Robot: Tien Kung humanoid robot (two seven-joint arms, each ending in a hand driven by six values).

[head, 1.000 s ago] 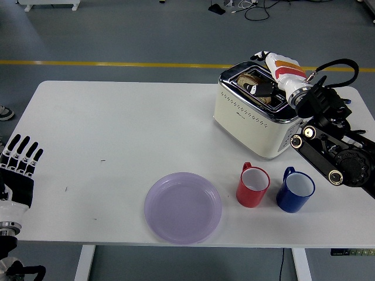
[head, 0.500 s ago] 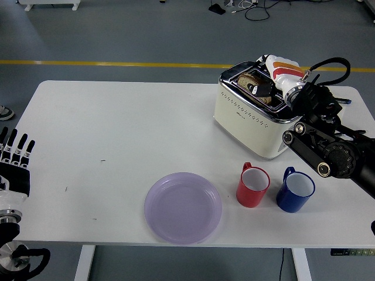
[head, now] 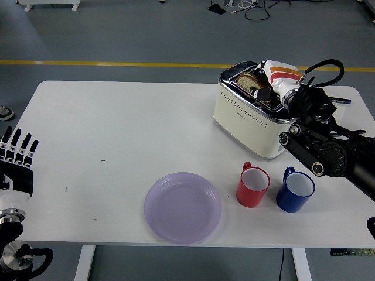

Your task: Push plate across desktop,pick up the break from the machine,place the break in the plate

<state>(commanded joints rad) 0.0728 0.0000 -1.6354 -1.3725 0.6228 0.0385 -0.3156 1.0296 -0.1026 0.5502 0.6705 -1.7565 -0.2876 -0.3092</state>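
Reaching into toaster (head: 253, 117).
Right hand (head: 270, 82) has pressed lower, fingers clamped on bread (head: 249, 79); plate (head: 183, 207) empty.

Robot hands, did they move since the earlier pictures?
The right hand slid a bit left, deeper over the toaster, fingers at the bread; a grip isn't clear. The left hand shifted slightly at the table's left edge. Plate and both mugs stayed put.

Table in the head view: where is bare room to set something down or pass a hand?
Free: the whole stretch from the left hand to the toaster, above the purple plate. Crowded: the right side, where the red mug, blue mug and right hand at the toaster cluster.
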